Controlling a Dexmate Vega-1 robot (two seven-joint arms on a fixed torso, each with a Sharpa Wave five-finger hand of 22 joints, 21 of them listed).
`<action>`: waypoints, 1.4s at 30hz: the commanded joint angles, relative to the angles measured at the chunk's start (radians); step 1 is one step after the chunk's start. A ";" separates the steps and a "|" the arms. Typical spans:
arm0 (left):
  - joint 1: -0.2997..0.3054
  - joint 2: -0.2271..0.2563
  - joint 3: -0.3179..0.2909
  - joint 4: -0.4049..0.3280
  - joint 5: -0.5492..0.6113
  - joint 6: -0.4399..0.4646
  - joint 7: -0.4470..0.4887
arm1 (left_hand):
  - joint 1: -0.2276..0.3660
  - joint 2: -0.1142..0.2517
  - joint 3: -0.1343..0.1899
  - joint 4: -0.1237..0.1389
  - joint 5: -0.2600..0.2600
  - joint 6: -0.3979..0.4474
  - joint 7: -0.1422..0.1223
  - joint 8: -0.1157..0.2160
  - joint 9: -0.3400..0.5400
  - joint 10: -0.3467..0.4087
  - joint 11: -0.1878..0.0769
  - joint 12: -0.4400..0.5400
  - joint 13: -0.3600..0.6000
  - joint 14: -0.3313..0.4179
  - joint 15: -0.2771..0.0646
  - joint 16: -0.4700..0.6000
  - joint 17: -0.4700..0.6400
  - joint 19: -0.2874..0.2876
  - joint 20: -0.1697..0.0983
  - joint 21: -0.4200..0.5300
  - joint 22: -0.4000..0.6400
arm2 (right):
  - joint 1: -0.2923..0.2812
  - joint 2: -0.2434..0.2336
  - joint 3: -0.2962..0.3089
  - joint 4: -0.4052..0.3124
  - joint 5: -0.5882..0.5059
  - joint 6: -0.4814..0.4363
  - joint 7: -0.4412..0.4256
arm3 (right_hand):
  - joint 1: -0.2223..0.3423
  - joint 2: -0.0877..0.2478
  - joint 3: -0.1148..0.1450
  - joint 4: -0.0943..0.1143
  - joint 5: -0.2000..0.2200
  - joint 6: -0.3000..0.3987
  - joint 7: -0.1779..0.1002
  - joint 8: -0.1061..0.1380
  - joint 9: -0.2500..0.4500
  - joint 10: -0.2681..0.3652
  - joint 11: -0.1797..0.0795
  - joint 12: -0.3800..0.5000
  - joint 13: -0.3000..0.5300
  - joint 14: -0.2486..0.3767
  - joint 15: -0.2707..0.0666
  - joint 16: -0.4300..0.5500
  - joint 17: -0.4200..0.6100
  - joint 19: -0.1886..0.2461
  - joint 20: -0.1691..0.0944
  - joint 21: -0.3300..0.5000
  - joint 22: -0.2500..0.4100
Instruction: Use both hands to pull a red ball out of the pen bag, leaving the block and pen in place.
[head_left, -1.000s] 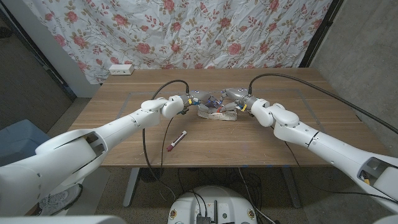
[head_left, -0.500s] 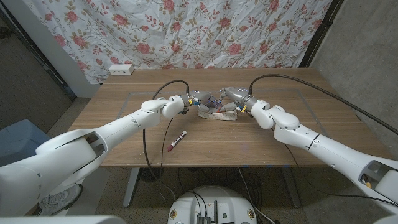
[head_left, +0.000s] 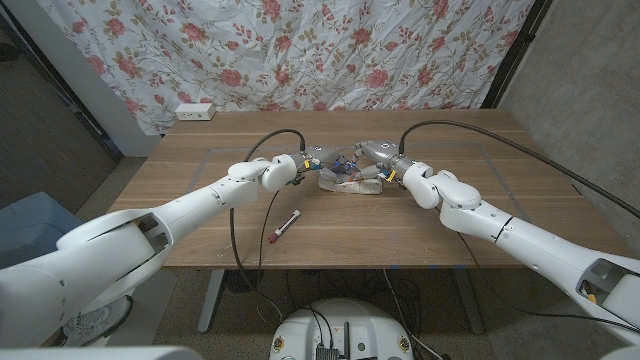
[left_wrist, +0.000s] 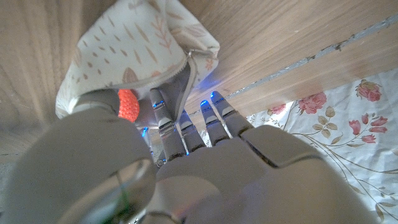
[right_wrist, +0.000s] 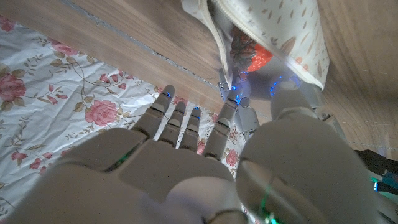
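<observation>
The pen bag (head_left: 345, 183), white cloth with a leaf print, lies at the table's middle with its zipped mouth open. The red ball (left_wrist: 127, 103) sits just inside the mouth, also seen in the right wrist view as the red ball (right_wrist: 259, 56). My left hand (head_left: 312, 160) is at the bag's left end, its thumb and fingers (left_wrist: 163, 118) pinching the bag (left_wrist: 134, 46) at the zipper rim beside the ball. My right hand (head_left: 374, 155) is at the right end, its fingers (right_wrist: 227, 112) and thumb closing on the rim of the bag (right_wrist: 273, 22). A block is hidden.
A dark red and white pen (head_left: 283, 226) lies loose on the wooden table (head_left: 234, 235) in front of my left forearm. A white power strip (head_left: 195, 112) sits at the far left edge. A flowered curtain hangs behind the table.
My right hand has edged slightly upward at the bag's mouth. The bag and the loose pen have not shifted.
</observation>
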 joint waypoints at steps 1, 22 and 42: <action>0.009 0.006 -0.004 -0.015 0.003 0.010 -0.002 | -0.003 0.010 0.002 -0.003 0.003 0.005 -0.001 0.004 0.000 -0.003 -0.003 0.007 0.002 -0.004 -0.094 0.004 0.003 -0.006 0.001 0.006 0.003 | 0.000 -0.001 -0.006 -0.003 -0.009 -0.007 0.011 | 0.007 -0.002 0.004 -0.001 0.009 0.020 -0.001 0.012 0.004 0.004 -0.002 0.007 0.005 0.006 -0.002 0.005 0.004 0.005 0.004 0.000 0.002; 0.020 0.014 -0.010 -0.031 0.009 0.010 0.002 | -0.002 0.012 0.002 -0.004 0.004 0.005 -0.001 0.004 0.000 -0.002 -0.003 0.007 0.002 -0.004 -0.093 0.004 0.003 -0.006 0.002 0.006 0.003 | 0.012 0.001 -0.021 -0.011 -0.024 -0.048 0.092 | 0.009 -0.011 -0.007 0.007 0.011 -0.012 -0.003 0.005 0.006 -0.016 -0.001 -0.002 0.006 -0.010 0.013 0.000 0.008 -0.003 0.008 -0.005 0.002; 0.031 0.018 -0.015 -0.043 0.009 0.017 0.001 | -0.002 0.014 0.001 -0.006 0.004 0.005 -0.001 0.004 0.000 -0.002 -0.004 0.007 0.002 -0.004 -0.096 0.005 0.002 -0.006 0.001 0.007 0.003 | 0.025 -0.004 -0.031 -0.019 -0.030 -0.067 0.148 | 0.014 -0.017 -0.019 0.010 0.015 -0.078 -0.003 -0.013 0.007 -0.050 0.009 -0.011 0.007 -0.033 0.028 -0.007 0.014 -0.015 0.013 -0.009 0.003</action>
